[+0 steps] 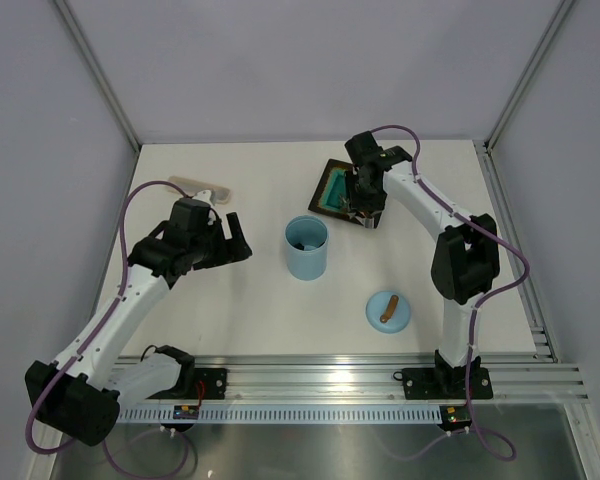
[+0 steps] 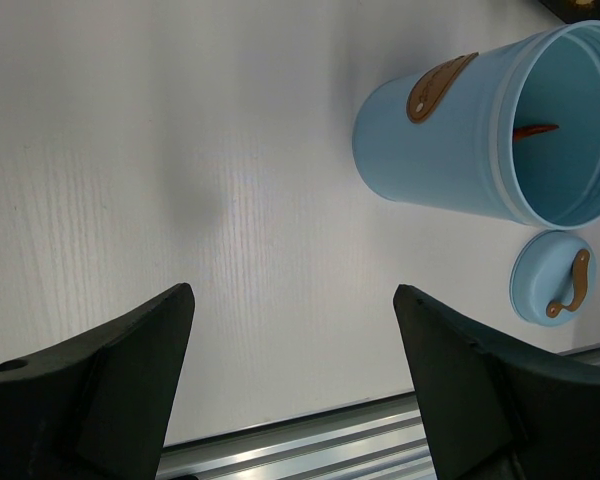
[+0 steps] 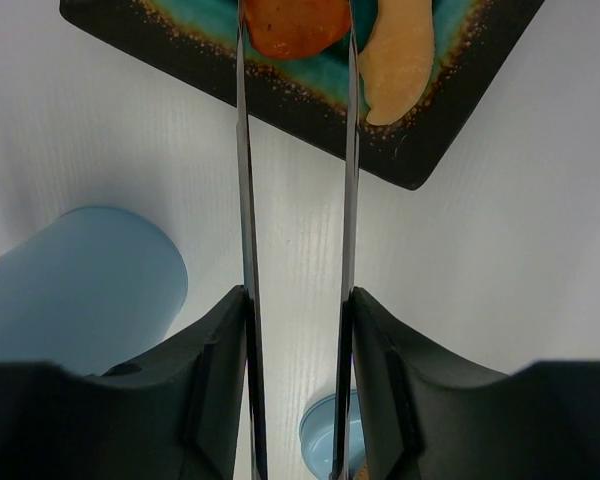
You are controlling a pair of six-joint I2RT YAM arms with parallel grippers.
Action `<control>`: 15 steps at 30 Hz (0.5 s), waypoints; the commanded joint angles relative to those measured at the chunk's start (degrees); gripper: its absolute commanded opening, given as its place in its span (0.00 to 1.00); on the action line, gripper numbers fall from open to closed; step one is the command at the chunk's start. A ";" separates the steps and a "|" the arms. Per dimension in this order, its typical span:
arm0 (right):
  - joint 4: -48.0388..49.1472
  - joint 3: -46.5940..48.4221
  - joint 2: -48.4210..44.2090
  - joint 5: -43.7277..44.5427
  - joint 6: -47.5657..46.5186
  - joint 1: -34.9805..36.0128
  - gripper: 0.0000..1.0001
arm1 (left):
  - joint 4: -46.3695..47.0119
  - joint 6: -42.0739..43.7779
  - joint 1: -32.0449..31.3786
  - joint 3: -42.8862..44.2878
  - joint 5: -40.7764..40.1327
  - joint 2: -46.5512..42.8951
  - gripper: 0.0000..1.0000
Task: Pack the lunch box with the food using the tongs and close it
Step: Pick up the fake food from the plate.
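Observation:
My right gripper (image 1: 365, 205) (image 3: 298, 292) is shut on the tongs (image 3: 244, 180), one finger pressing on each silvery arm. The tong tips reach over the square teal plate (image 1: 335, 187) (image 3: 180, 60) and sit either side of an orange-red food piece (image 3: 295, 25). A paler orange piece (image 3: 400, 60) lies beside it. The light blue lunch box (image 1: 306, 247) (image 2: 450, 140) stands upright and uncovered in mid-table, with an orange piece (image 2: 535, 130) inside. Its round lid (image 1: 388, 310) (image 2: 553, 277) lies flat nearer the arms. My left gripper (image 1: 230, 238) (image 2: 292, 290) hovers open and empty, left of the lunch box.
A pale flat object (image 1: 202, 186) lies at the back left of the table. An aluminium rail (image 1: 360, 385) runs along the near edge, and metal frame posts and walls bound the table at the back and sides.

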 commanded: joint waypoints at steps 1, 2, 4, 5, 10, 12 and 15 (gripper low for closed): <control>-0.28 2.78 -3.87 2.45 -0.41 0.59 0.33 | 1.72 0.84 0.36 0.00 0.35 -1.65 0.85; -0.11 2.86 -4.83 2.72 -0.24 0.59 0.32 | 1.71 0.84 0.45 -0.09 0.35 -1.74 0.85; -0.02 3.04 -5.71 3.42 -0.15 0.59 0.31 | 1.63 0.75 0.45 -0.09 0.35 -1.91 0.85; -0.10 3.21 -6.50 3.60 -0.06 0.59 0.31 | 1.54 0.84 0.36 -0.18 0.44 -1.91 0.85; -1.33 5.15 -8.44 3.86 -0.15 0.59 0.30 | 1.54 0.75 0.45 -0.18 0.44 -2.18 0.85; -1.86 5.76 -9.58 3.60 -0.06 0.59 0.29 | 1.54 0.66 0.54 -0.18 0.44 -2.18 0.85; -2.48 6.29 -11.69 3.25 0.11 0.67 0.29 | 1.72 0.49 0.54 -0.27 0.70 -1.91 0.85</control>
